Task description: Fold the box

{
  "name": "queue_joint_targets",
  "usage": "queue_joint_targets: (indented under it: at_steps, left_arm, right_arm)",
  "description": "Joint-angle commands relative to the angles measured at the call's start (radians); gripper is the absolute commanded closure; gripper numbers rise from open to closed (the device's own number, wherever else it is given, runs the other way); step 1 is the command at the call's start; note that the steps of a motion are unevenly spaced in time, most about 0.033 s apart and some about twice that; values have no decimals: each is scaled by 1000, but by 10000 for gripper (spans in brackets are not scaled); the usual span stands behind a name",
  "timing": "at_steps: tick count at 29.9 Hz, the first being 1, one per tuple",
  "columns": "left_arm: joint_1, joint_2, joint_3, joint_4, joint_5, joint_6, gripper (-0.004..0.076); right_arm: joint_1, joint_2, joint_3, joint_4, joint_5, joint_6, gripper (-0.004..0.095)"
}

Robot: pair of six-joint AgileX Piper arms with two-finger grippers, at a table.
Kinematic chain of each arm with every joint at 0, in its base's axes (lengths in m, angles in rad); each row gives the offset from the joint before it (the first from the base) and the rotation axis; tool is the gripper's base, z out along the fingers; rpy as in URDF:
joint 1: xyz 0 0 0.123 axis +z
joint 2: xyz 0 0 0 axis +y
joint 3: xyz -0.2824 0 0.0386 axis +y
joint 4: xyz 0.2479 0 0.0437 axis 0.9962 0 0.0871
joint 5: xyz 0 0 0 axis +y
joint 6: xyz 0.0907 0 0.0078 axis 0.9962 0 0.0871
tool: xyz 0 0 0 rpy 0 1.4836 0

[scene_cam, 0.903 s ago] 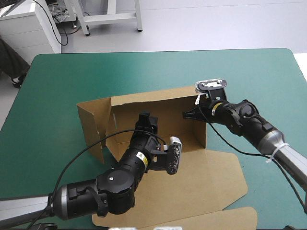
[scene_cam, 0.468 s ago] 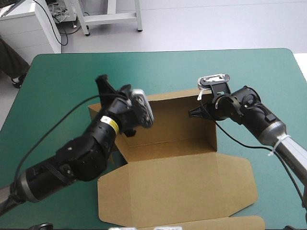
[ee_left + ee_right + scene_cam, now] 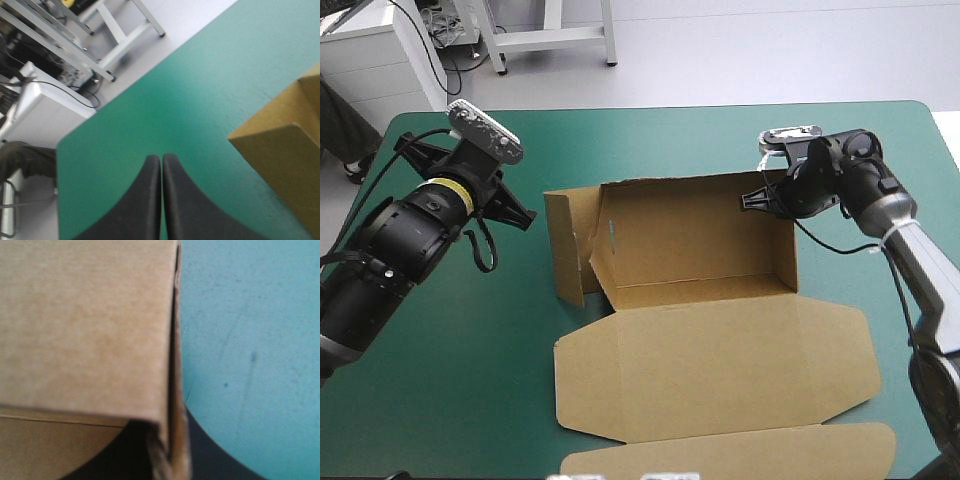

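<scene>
The brown box (image 3: 690, 235) stands mid-table with its back and side walls raised and its lid (image 3: 720, 360) lying flat toward the near edge. My right gripper (image 3: 748, 199) is shut on the box at the top of its far right corner. In the right wrist view the board (image 3: 85, 325) fills the space between the black fingers (image 3: 215, 460). My left gripper (image 3: 528, 220) hovers to the left of the box, shut and holding nothing. Its fingers (image 3: 150, 200) meet in a point over the teal-green cover, with the box's left corner (image 3: 285, 165) off to one side.
A loose end flap (image 3: 565, 250) stands at the box's left end, facing the left arm. The lid's tuck flap (image 3: 730, 455) reaches the table's near edge. Teal-green cover (image 3: 650, 140) shows between the box and the far edge.
The left arm has pulled out of the box and swung away to the far left, its fingers closing. The box has slid right and a little farther back with the right gripper.
</scene>
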Motion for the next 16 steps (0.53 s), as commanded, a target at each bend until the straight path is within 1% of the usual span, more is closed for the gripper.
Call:
queue_joint_targets:
  at_steps: [1, 4, 7, 9, 14, 16]
  left_arm:
    - [76, -62, 20, -209, -122, 94, 731]
    - [103, -116, 109, -252, -179, 95, 731]
    - [103, -190, 223, -256, -200, 80, 731]
    - [103, -255, 316, -268, -228, 80, 731]
    - [103, -442, 531, -384, -338, 77, 731]
    - [103, -514, 599, -395, -356, 77, 731]
  right_arm:
    - [-35, 52, -94, 47, -1, -75, 928]
    - [-35, 128, -137, 49, 7, -97, 928]
    - [-35, 195, -166, 70, 22, -114, 928]
    - [-34, 226, -166, 79, 26, -129, 928]
    - [-34, 276, -166, 74, 38, -141, 928]
    - [-34, 284, -166, 74, 36, -147, 928]
